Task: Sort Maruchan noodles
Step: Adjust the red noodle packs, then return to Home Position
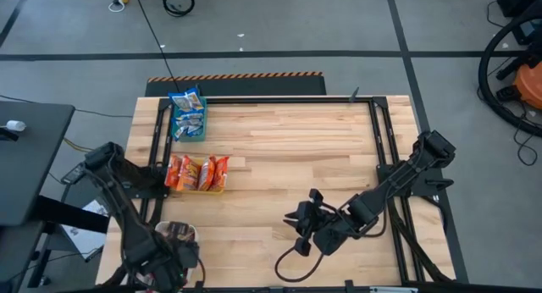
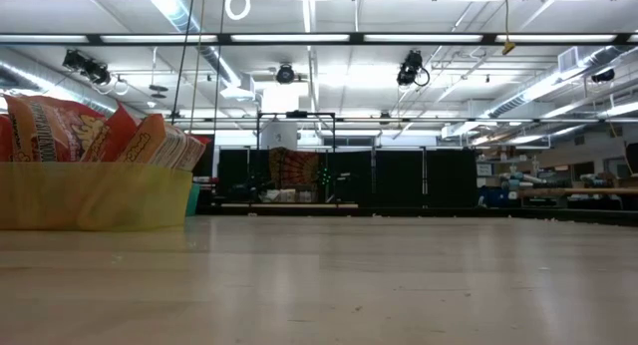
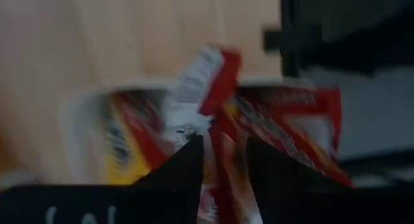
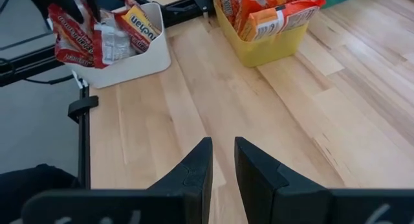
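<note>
The Maruchan noodles sit in three bins along the table's left side. Blue packets (image 1: pixel 186 107) are in the teal bin (image 1: pixel 203 128), orange ones (image 1: pixel 197 172) in the yellow bin (image 4: pixel 272 50), and silver-white and red ones (image 4: pixel 113 39) in the white bin (image 4: pixel 152 59). My left gripper (image 3: pixel 223 143) hangs over the white bin pointing down, open. A red-and-white packet (image 3: pixel 217 81) stands on edge between its fingers, above the packets in the bin. My right gripper (image 4: pixel 223 146) hovers over bare wood near the table's middle, its fingers a narrow gap apart with nothing between them. My left gripper comes from above with a finger on either side of the red-and-white packet's upper part (image 3: pixel 223 130). The view is blurred, and I cannot tell whether the fingers touch the packet. The packet's lower end reaches down among the packets in the white bin.
A black frame rail (image 1: pixel 383 149) runs along the table's right side and another (image 1: pixel 157 149) along the left, beside the bins. A dark cable (image 1: pixel 292 263) loops on the wood under my right arm. Bare wood stretches between the bins and the right rail.
</note>
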Available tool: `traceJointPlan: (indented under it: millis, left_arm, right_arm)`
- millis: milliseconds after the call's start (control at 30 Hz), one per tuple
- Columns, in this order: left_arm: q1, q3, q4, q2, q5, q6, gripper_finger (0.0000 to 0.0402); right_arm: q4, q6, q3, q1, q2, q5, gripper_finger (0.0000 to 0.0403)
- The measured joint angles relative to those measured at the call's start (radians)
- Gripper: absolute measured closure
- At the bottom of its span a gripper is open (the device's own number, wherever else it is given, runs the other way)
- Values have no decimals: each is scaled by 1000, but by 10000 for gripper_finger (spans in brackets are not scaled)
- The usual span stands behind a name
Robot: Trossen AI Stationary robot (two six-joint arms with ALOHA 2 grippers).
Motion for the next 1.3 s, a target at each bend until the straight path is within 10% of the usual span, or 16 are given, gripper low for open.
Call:
traceJointPlan:
  millis: [633,900,1033,1300]
  left_arm:
    - [-137,-175,-39,0,76,-171,394]
    - [-113,-120,-61,-65,53,-194,323]
    - [-75,-114,-19,-162,-115,-183,274]
    - [144,-123,66,-312,-261,92,236]
  right_arm:
    - [-9,-16,0,3,0,0,332]
    - [-5,-34,0,-16,0,6,332]
    - [42,-124,-31,-53,-2,-23,332]
    - [244,-374,-167,-154,-2,-133,342]
